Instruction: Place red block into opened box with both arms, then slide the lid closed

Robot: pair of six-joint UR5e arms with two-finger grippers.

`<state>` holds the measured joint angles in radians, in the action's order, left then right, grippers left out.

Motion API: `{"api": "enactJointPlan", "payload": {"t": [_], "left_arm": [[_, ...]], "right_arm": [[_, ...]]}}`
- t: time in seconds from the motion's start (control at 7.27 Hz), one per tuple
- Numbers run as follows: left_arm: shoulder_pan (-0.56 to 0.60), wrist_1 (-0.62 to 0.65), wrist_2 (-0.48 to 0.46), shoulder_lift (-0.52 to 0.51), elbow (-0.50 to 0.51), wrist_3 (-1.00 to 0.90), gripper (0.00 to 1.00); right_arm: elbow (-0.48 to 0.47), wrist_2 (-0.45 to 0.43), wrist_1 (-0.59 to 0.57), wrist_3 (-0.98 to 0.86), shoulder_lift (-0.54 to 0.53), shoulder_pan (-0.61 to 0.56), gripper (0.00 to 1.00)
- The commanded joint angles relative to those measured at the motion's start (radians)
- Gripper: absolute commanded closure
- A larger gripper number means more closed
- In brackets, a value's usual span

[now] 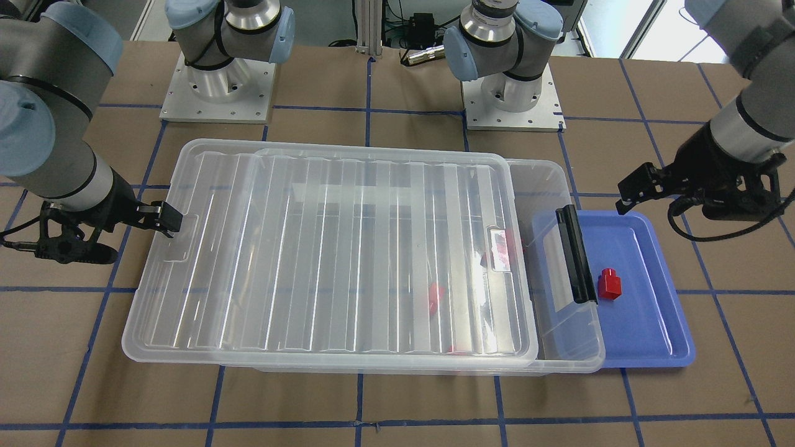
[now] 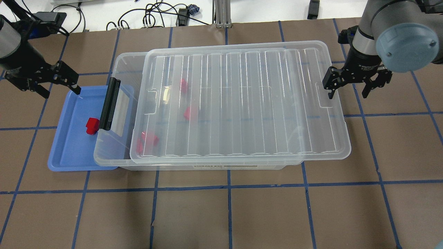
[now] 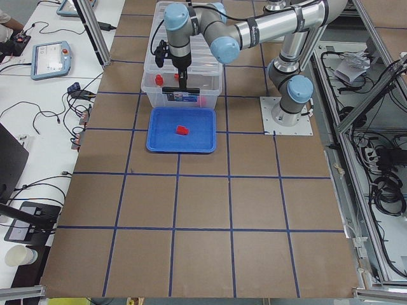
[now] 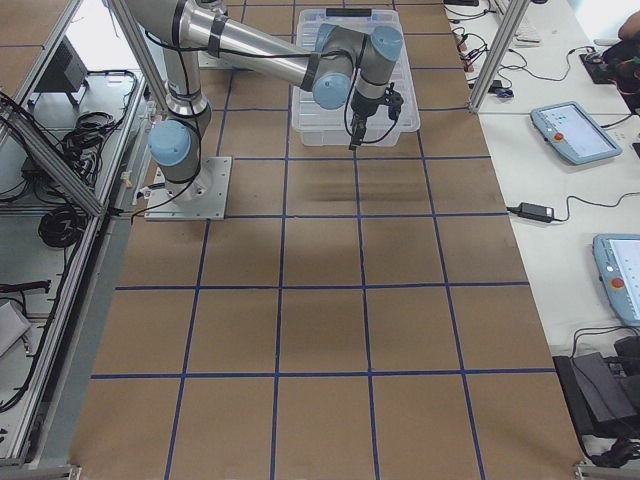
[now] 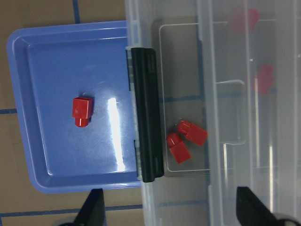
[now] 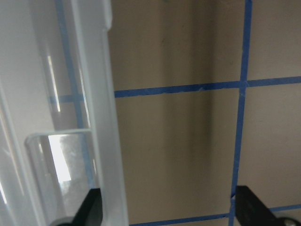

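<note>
Desk (image 2: 242, 207) is carrying the box (image 2: 114, 157), with the lid (image 2: 242, 103) covering all but a gap at the latch end. Tray (image 2: 69, 152) is poking out beneath that end. Both grippers are hanging wide open, gripping nothing: left gripper (image 2: 59, 90) over the tray's far corner, right gripper (image 2: 348, 94) at the lid's other end. Block (image 2: 92, 125) is sitting on the tray, so I'm guessing it's the pick step. Left needs to drop onto it.

tray (image 2: 69, 152): shallow, blue, flat on table | table (image 2: 228, 214): brown top, blue tape grid (image 2: 228, 188) | cables (image 2: 189, 9): black, beyond far edge | pendant (image 3: 54, 58): on white side bench | cup (image 3: 17, 256): white, same bench, near end
</note>
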<state>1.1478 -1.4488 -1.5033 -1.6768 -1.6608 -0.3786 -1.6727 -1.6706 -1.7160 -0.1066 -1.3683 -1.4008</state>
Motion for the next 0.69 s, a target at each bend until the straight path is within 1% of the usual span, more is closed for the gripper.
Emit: {"api": "enactJointPlan", "payload": {"t": [0.0,0.14,0.28,0.41,0.55], "left_arm": [[-0.094,0.184,0.049,-0.075,-0.101,-0.147,0.00],[-0.109,0.255,0.046,-0.093,-0.162,-0.149,0.00],[-0.114,0.398,0.049,-0.112,-0.212,-0.178,0.00],[-0.114,0.442,0.049,-0.145,-0.244,-0.292,0.00],[-0.114,0.488,0.049,-0.171,-0.261,-0.312,0.00]], "right_arm": [[0.005,-0.017,0.003,-0.091,-0.002,0.066,0.00],[0.005,-0.018,0.004,-0.111,-0.003,0.083,0.00],[0.007,-0.032,0.000,-0.146,-0.002,0.086,0.00],[0.008,-0.052,-0.004,-0.177,0.000,0.089,0.00],[0.008,-0.051,-0.002,-0.183,-0.002,0.106,0.00]]}}
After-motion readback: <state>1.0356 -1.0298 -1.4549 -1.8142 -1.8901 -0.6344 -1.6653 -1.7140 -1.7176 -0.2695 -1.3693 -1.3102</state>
